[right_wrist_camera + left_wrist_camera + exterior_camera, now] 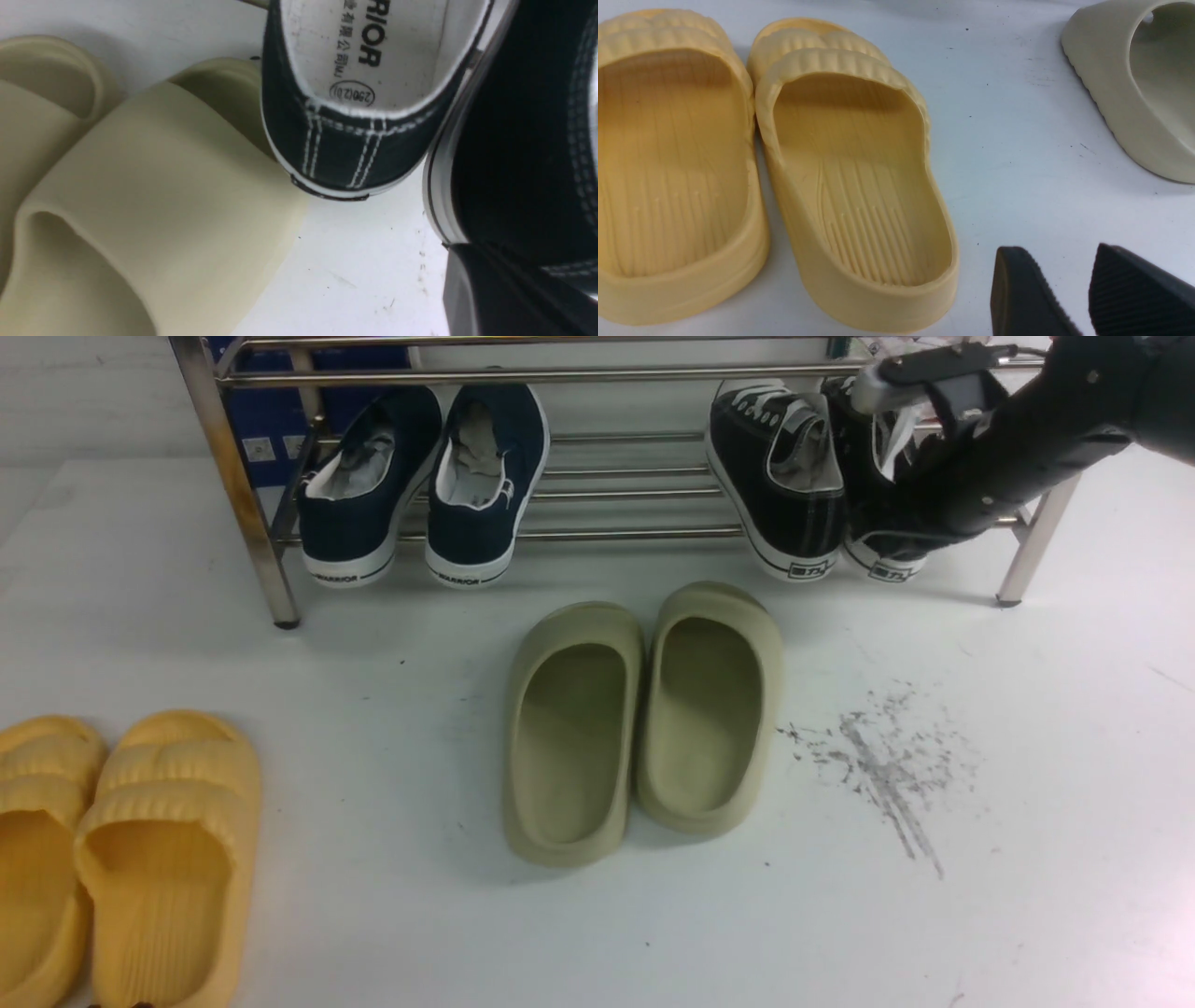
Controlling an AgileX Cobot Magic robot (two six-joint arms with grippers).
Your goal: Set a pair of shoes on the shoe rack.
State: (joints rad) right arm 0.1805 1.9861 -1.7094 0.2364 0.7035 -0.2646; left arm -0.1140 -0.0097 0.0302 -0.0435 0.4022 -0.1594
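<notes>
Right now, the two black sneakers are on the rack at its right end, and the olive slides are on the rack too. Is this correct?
Not quite. The black sneakers are on the rack at its right end, but the olive slides lie on the floor in front of it, as the front view shows.

The right arm (1018,457) covers most of the right-hand black sneaker (887,565), so only its heel and some lace show, and I cannot see the right gripper's grip on it. The shoe rack (233,485) runs off the top edge, its upper tiers lost. The far yellow slide (37,859) is cut by the left edge. In the right wrist view the nearer sneaker (523,140) is a dark blur. The left gripper (1073,298) shows only its two fingertips at the frame's edge.
</notes>
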